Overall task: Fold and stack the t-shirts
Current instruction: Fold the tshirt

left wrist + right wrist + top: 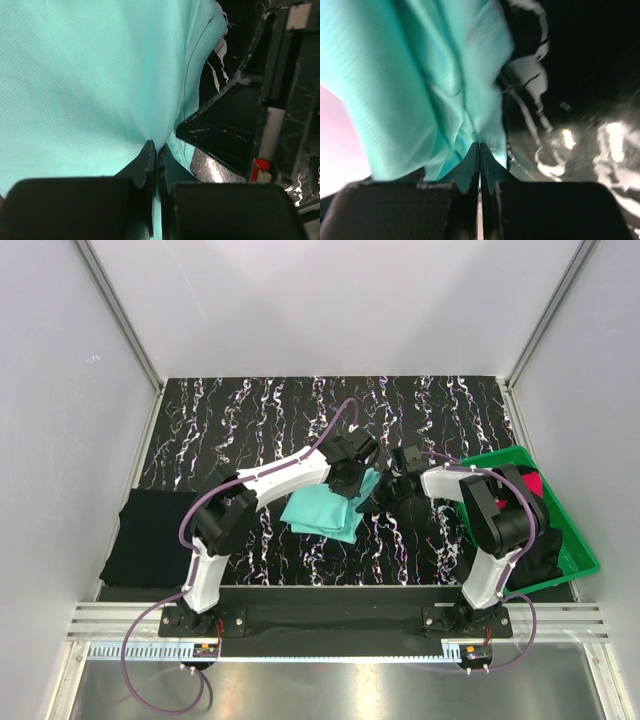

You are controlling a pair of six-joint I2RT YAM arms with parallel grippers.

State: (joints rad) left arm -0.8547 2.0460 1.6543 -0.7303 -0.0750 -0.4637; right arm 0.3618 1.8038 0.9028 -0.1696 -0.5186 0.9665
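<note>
The turquoise-mint t-shirt (pixel 325 510) lies bunched and partly folded at the middle of the black marbled mat. My left gripper (pixel 352 472) is shut on its far right edge; in the left wrist view the closed jaws (pixel 156 147) pinch the mint cloth (pixel 90 80). My right gripper (pixel 392 483) is shut on the same shirt's right side; in the right wrist view the cloth (pixel 415 85) hangs from the closed tips (pixel 479 146). A folded black t-shirt (pixel 152 537) lies at the mat's left edge. A red-pink t-shirt (pixel 531 485) and a black one (pixel 540 552) sit in the tray.
A green plastic tray (pixel 581 548) stands at the right edge of the mat. Grey walls enclose the table on three sides. The right arm's black body (pixel 240 120) shows close beside the left gripper.
</note>
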